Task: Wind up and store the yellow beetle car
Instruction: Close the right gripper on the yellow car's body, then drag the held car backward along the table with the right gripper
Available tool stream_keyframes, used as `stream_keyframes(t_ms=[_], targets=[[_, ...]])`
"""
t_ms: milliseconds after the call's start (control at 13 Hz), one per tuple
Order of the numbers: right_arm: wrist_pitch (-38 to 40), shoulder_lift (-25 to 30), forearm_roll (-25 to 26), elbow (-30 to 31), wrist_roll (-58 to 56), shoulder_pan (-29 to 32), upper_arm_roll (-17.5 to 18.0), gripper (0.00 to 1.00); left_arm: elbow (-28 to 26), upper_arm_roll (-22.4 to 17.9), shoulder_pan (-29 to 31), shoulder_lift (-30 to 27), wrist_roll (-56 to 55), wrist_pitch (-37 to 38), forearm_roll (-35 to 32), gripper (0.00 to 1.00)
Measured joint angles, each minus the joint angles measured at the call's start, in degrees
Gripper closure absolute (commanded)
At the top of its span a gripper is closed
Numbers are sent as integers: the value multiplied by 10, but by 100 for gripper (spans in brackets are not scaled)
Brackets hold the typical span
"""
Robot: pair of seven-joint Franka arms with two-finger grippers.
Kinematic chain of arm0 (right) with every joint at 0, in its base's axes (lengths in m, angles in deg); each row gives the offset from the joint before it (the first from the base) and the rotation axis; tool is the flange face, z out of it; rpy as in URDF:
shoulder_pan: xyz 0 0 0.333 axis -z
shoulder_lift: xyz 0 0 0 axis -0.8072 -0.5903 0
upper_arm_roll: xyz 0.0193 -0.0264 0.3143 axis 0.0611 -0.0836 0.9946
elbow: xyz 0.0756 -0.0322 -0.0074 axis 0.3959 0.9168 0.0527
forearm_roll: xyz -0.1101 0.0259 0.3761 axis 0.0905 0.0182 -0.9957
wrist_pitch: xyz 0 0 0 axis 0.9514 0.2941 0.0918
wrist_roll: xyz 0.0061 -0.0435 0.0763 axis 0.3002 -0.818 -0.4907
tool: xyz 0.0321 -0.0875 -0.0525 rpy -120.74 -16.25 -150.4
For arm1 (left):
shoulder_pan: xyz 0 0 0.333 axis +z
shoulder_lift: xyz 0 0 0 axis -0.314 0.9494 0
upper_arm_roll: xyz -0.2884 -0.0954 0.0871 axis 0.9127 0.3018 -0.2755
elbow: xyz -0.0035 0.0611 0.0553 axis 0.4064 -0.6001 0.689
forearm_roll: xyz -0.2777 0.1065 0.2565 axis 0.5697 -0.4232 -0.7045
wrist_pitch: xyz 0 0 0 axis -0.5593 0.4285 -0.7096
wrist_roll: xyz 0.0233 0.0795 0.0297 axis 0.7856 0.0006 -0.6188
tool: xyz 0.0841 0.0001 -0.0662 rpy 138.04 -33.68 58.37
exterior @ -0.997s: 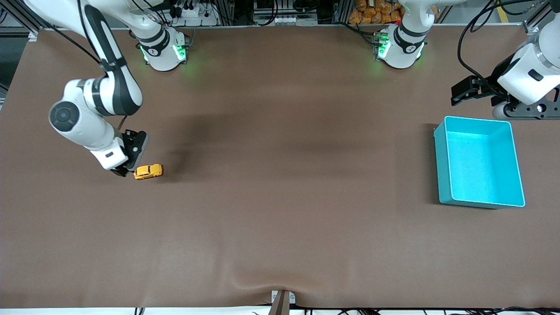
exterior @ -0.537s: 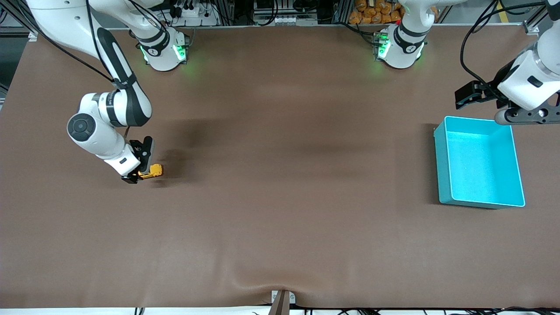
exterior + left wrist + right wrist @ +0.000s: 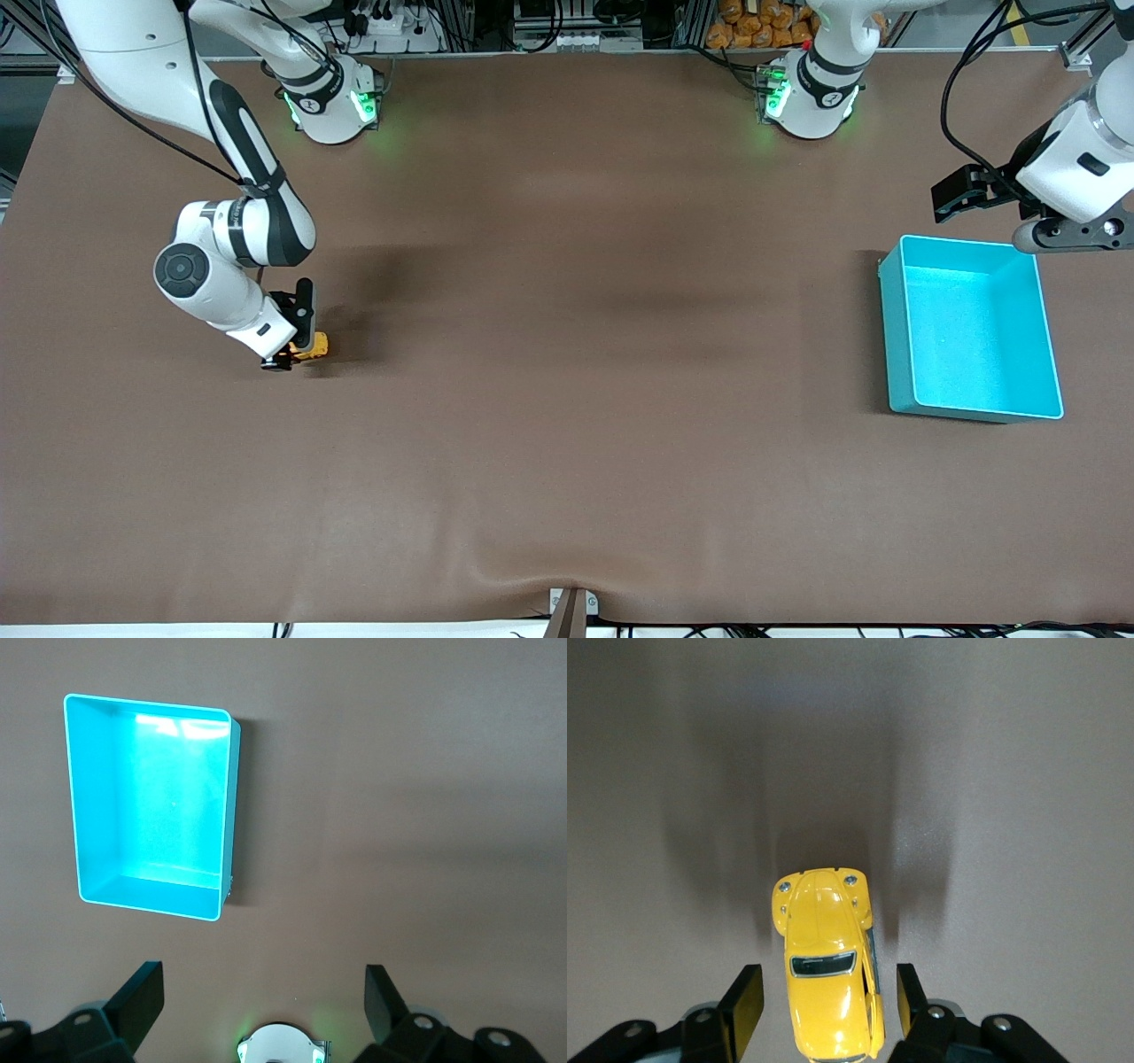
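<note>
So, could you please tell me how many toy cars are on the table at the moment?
1. The yellow beetle car sits on the brown table toward the right arm's end, between the fingers of the right tool. The turquoise bin holds none.

White arms — black joints, cables

A brown mat covers the table, with cables and what may be orange packets along its edge.

Yellow beetle car, turquoise bin, plain brown table.
</note>
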Motion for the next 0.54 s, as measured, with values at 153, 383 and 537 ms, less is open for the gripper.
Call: stream_keyframes(t_ms=[153, 383, 537], targets=[[0, -1, 0, 0, 0, 0, 0, 47, 0, 1, 0, 0, 0, 0, 0, 0], [0, -4, 0, 0, -1, 0, 0, 57, 0, 2, -2, 0, 0, 0, 0, 0], [-1, -5, 0, -1, -1, 0, 0, 59, 0, 3, -4, 0, 0, 0, 0, 0]])
